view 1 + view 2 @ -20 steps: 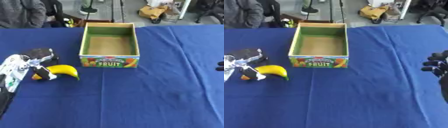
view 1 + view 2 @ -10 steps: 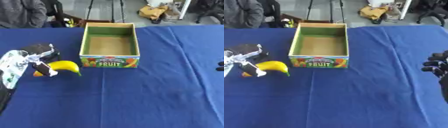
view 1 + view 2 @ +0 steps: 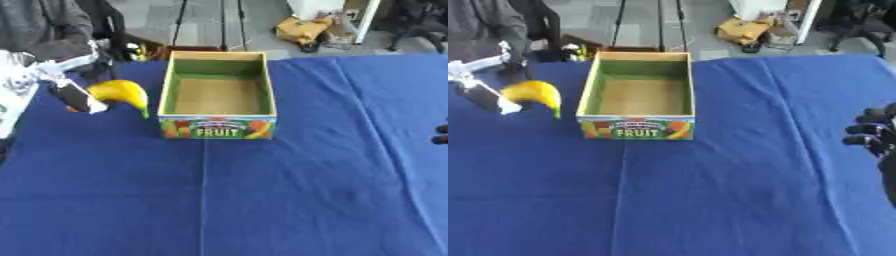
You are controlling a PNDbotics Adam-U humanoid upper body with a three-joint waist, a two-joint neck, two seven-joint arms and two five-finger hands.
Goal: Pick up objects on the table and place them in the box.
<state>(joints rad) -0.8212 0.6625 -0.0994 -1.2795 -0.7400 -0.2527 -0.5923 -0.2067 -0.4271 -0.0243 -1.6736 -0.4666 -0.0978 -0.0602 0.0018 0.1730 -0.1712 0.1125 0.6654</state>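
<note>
Banana (image 3: 121, 92) sits clamped in the left hand (image 3: 61, 82), beside the empty box (image 3: 638, 98); placing remains.

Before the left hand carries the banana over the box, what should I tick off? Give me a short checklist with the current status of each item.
1. Banana held by the left hand: ok, fingers are curled around it.
2. Banana off the blue table: ok, it looks lifted, level with the box's left wall.
3. Banana above the box opening: not ok, it is to the left of the FRUIT box, outside it.
4. Box interior free: ok, only its bare floor shows.
5. Box upright and open: ok.
6. Right hand out of the path: ok, at the right edge, far from the box, fingers curled, holding nothing.
</note>
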